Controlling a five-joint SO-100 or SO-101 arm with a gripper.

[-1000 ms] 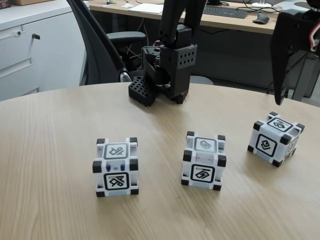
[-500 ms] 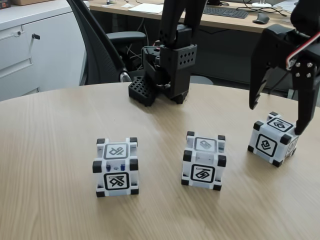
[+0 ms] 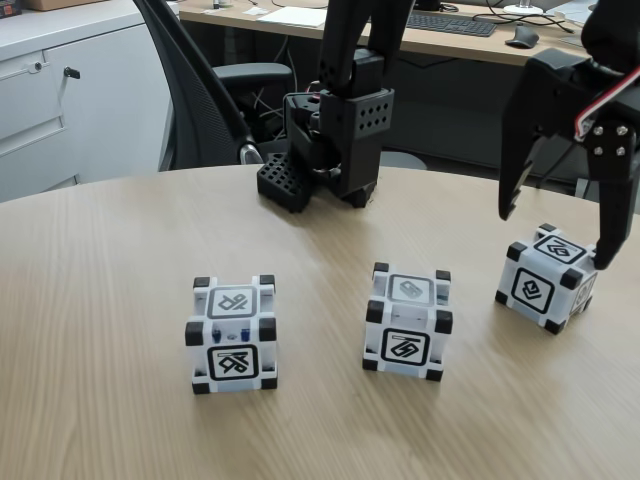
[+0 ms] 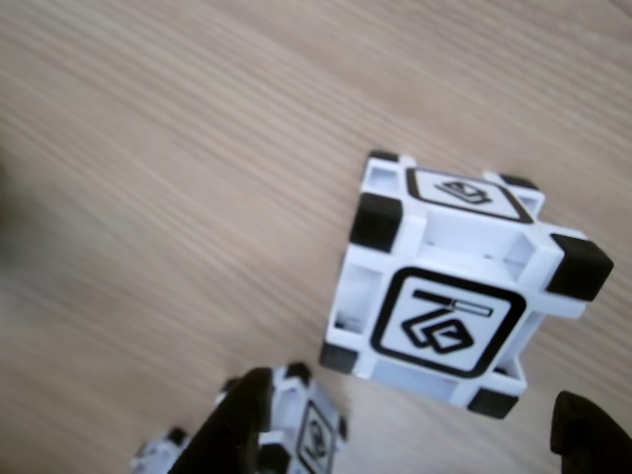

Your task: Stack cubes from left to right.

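Three white-grey cubes with black corners stand in a row on the wooden table (image 3: 120, 260): the left cube (image 3: 235, 335), the middle cube (image 3: 408, 322) and the right cube (image 3: 550, 278). My black gripper (image 3: 557, 237) hangs open just above the right cube, one finger on each side of it, not touching. In the other view that cube (image 4: 444, 286) sits large between the two dark fingertips (image 4: 242, 420), and another cube (image 4: 306, 434) peeks out low beside the left finger.
The arm's black base (image 3: 335, 140) is clamped at the table's far edge. Behind it are an office chair (image 3: 200, 90), a white cabinet (image 3: 60, 100) and a desk with a keyboard (image 3: 455, 22). Bare table lies in front of and between the cubes.
The gripper has swung down and left from the right edge of the fixed view to straddle the right cube. Over the last half second it barely moved. The cubes have not shifted.
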